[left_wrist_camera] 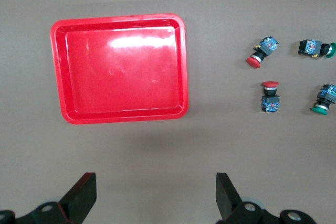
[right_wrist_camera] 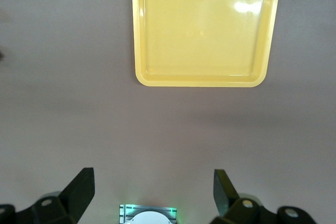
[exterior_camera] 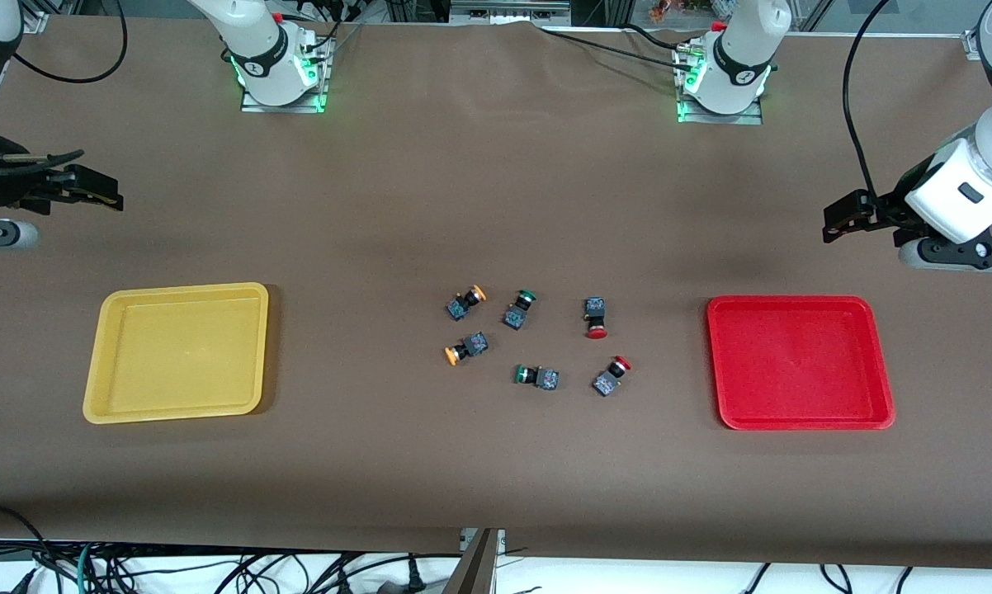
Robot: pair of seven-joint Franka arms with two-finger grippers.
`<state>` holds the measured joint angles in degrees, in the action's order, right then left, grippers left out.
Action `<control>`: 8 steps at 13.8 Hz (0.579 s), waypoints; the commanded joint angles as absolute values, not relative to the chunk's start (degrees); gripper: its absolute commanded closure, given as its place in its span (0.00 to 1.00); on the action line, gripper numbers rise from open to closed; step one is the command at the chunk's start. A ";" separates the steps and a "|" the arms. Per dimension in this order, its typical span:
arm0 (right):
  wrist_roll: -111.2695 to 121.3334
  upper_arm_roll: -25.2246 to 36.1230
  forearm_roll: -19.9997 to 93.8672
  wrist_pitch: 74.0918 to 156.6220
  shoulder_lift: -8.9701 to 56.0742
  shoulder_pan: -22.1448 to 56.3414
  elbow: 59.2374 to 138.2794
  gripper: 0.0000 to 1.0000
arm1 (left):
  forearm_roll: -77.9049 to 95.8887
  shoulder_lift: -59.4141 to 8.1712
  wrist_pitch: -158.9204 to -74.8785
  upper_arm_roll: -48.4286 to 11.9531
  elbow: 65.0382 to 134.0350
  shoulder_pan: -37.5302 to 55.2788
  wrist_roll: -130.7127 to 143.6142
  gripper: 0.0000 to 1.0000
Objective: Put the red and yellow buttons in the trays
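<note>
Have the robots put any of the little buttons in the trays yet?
Not yet. The yellow tray and red tray hold nothing. Nothing is in hand: the left gripper and right gripper wait with open jaws at their ends of the table. All is left: both red buttons and both yellow buttons lie between the trays, mixed with two green buttons.

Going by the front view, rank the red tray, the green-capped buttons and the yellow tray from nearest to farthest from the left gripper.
From the left gripper, open, up at the left arm's end:
1. Red tray, at that same end.
2. Green-capped buttons, mid-table; too close to rank between themselves.
3. Yellow tray, at the right arm's end.
</note>
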<state>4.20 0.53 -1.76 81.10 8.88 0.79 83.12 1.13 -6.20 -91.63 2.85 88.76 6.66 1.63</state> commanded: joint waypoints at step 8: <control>4.83 0.09 -2.64 81.91 11.60 0.62 83.14 0.00 | 0.17 -9.39 -94.74 -2.28 87.80 15.19 21.24 0.00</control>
<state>4.20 0.46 -1.77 81.43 10.78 0.85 83.14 1.13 -7.54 -93.66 -1.82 88.77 12.78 16.67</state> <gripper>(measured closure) 0.000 0.000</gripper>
